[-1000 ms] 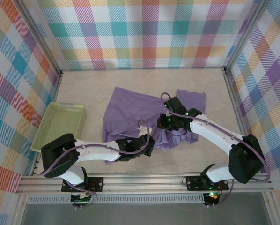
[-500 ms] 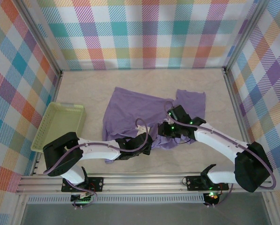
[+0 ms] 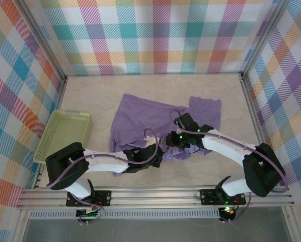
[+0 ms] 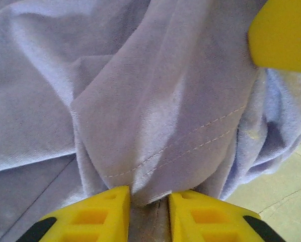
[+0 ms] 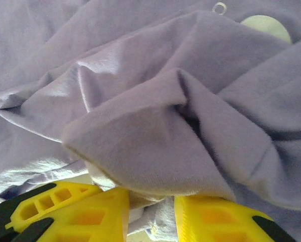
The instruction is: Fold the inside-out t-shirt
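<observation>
Bench point(image 3: 90, 96): pale surface under both hands, bare in front of and to either side of them.
T-shirt point(image 3: 140, 118): lavender and wrinkled. It spreads away from both hands toward the far wall, with its near edge heaped in a lump right at the fingertips.
Tray point(image 3: 65, 133): pale green, well apart to the left of the left hand and touching no cloth.
Left hand point(image 4: 149, 195): jaws partly open and opening, a stitched hem fold lying loose at the fingertips, with pleats fanning up from it.
Right hand point(image 5: 151, 201): just beside the left hand, jaws somewhat apart, a thick fold draped across the gap. I cannot tell whether it grips or merely lies there.
Risk, slip: only the hem's edge lies at the left fingertips, unpinched, so a pull would likely drag it free.
Risk, wrong layer: the heap at the fingertips stacks several layers, and a hand may well lift two at once and skew the fold.
Risk, collision: with the hands this close, a careless sideways move could knock their fingers together.
</observation>
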